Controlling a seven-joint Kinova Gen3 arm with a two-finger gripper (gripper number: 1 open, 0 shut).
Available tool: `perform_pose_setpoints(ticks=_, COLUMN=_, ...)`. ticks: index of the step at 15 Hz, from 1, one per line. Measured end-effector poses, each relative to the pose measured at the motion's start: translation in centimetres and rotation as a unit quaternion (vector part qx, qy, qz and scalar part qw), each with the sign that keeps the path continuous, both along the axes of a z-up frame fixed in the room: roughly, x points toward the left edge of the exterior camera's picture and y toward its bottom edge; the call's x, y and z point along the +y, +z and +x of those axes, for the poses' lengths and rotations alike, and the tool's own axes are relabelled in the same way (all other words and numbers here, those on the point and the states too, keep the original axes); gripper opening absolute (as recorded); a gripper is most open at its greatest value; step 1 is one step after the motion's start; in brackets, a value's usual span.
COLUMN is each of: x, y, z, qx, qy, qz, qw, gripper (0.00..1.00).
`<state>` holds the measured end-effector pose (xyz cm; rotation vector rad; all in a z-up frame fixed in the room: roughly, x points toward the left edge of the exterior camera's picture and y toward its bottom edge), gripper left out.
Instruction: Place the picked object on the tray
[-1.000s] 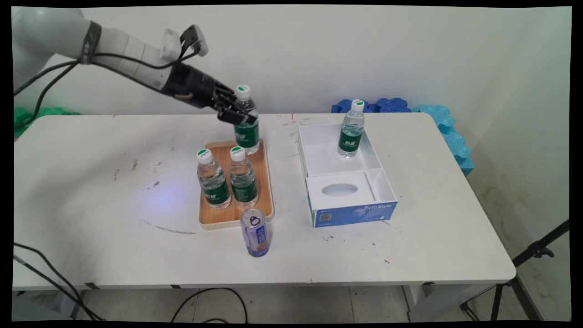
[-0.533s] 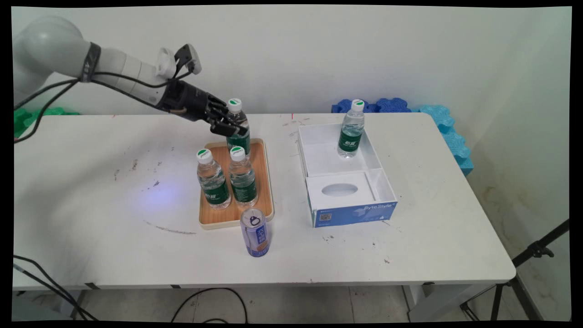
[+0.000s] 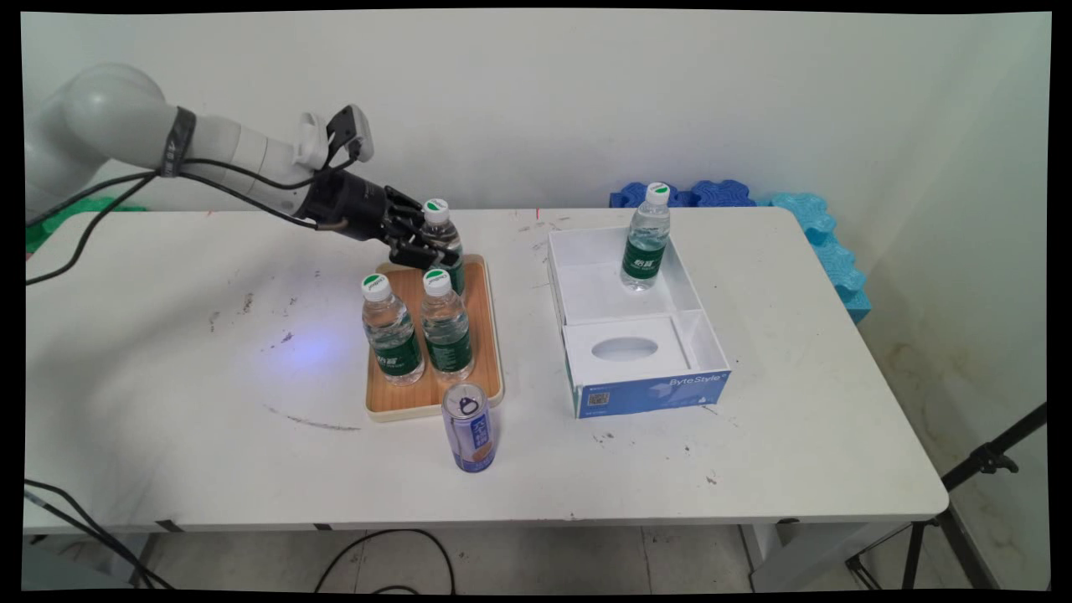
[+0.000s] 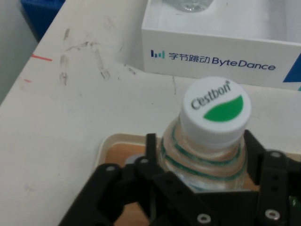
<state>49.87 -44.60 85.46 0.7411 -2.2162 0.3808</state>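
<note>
Since the earlier frames the black two-finger gripper [image 3: 429, 249] has descended with the clear plastic water bottle with green label and white cap [image 3: 439, 230]; the bottle now sits lower, at the far end of the rounded wooden tray [image 3: 488, 335]. Whether its base touches the tray cannot be told. All other items are unchanged.

Nearest the camera, a blue and white drink can [image 3: 470, 428] stands upright on the white table [image 3: 167, 435], just beside the tray's near edge. On the tray, two more green-labelled water bottles stand side by side: the left bottle [image 3: 389, 329] and the right bottle [image 3: 445, 324]. Behind them is the gripped bottle.

The fingers [image 4: 149, 150] are closed around the bottle's shoulder, just below the cap [image 4: 216, 111], which carries a green segment and the lettering "Cestbon". The bottle is upright.

To the right lies an open white box with a blue front [image 3: 645, 392]. A fourth bottle [image 3: 646, 238] stands in its far compartment.
</note>
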Motion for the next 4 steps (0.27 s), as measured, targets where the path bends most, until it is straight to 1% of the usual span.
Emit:
perform_pose_setpoints(ticks=1, x=-0.01, y=-0.23, z=0.02, qx=0.000, qy=-0.002, qz=-0.002, qw=1.0000, gripper=1.00)
perform_pose_setpoints(ticks=4, x=0.02, y=-0.83, z=0.16, qx=-0.003, qy=-0.006, qz=-0.007, qw=1.0000, gripper=1.00)
